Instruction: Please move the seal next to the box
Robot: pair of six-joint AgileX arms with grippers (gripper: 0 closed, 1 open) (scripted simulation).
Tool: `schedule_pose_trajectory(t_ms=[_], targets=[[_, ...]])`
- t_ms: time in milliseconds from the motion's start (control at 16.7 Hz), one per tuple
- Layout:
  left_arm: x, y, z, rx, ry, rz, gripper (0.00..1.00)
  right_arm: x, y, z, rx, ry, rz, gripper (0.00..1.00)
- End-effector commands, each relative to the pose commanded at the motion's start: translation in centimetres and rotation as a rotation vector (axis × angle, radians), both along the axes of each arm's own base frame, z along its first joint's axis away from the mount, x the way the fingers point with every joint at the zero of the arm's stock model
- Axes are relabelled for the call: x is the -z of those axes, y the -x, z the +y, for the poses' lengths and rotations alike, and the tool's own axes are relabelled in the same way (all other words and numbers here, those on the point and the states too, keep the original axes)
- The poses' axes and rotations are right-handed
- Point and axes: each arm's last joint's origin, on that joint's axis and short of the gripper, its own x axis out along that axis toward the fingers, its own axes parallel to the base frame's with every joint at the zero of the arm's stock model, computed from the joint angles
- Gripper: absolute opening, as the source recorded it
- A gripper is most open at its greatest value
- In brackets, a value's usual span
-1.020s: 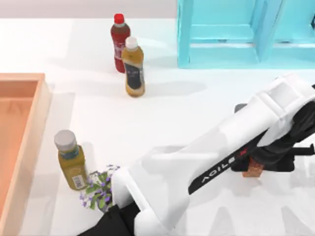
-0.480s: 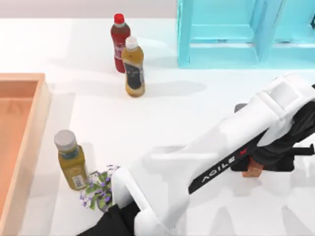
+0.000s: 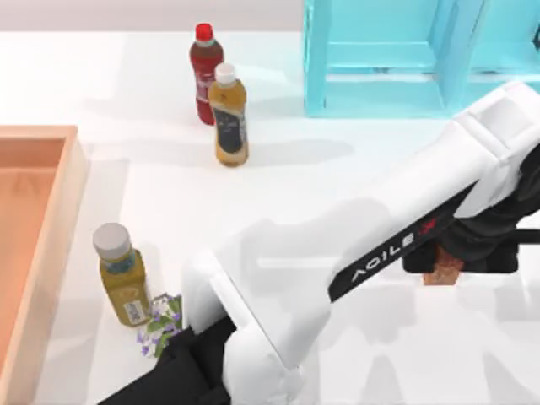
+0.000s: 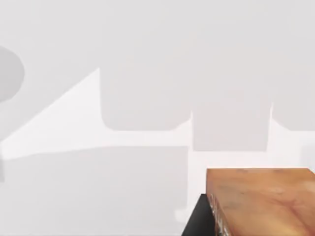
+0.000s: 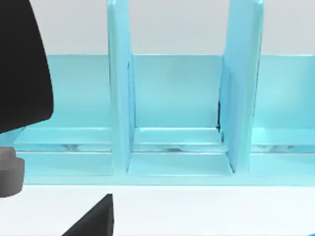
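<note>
The seal, a small glossy reddish-brown block, hangs just above the white table at the right side, under the wrist of my left arm. My left gripper is shut on it. In the left wrist view the seal sits close up beside one dark finger. The box, a shallow tan wooden crate with a terracotta floor, lies at the far left edge, well apart from the seal. My right arm is parked facing the cabinet, and one of its dark fingers stands wide of centre.
A turquoise cabinet frame stands at the back right. A red bottle and a brown bottle stand at the back middle. A yellow-brown bottle and a small purple-flowered plant stand near the box.
My left arm has risen and swung slightly toward the back, carrying the seal up off the table. The bottles and the box have not moved.
</note>
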Motion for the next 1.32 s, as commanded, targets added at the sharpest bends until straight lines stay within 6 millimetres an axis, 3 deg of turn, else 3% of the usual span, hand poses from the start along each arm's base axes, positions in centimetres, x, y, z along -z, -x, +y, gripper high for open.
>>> schedule_pose_trajectory(t_ms=[480,780,1020,1320], targets=[[-0.7,0.1,0.1,0.003,-0.008,0.004,0.00,0.0,0.0,0.0,0.000,0.000,0.000,1.00],[-2.6,-3.0,2.4,0.011,-0.014,0.001,0.00,0.0,0.0,0.0,0.000,0.000,0.000,1.00],[-5.1,-7.4,7.4,0.011,-0.027,0.016,0.00,0.0,0.0,0.0,0.000,0.000,0.000,1.00],[-9.2,-11.6,18.0,-0.014,0.003,0.007,0.00,0.0,0.0,0.0,0.000,0.000,0.000,1.00]])
